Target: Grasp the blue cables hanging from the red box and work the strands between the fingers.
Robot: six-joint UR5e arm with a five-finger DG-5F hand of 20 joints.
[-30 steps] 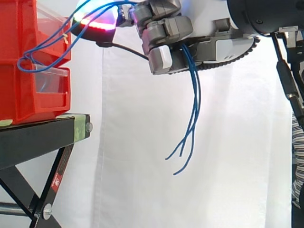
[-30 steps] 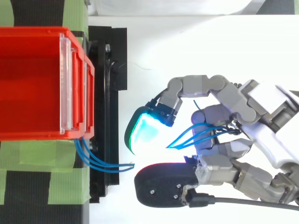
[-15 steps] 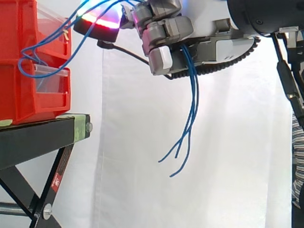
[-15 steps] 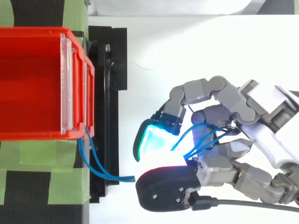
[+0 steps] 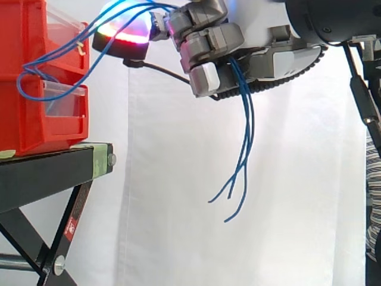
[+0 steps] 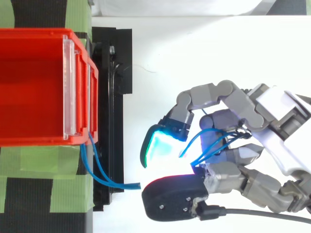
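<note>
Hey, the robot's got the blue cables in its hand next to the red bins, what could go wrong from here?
1. The blue cables run from the red bins up to the hand with only a small loop of slack; pulling away might drag the bins toward the edge of the stand.
2. The free ends hang loose below the curled fingers, so a strand may slip out.

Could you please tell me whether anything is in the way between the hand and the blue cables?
Nothing visible. The hand has its fingers curled round the blue cables, which run through open air from the red bin; their loose ends hang free below it.
</note>
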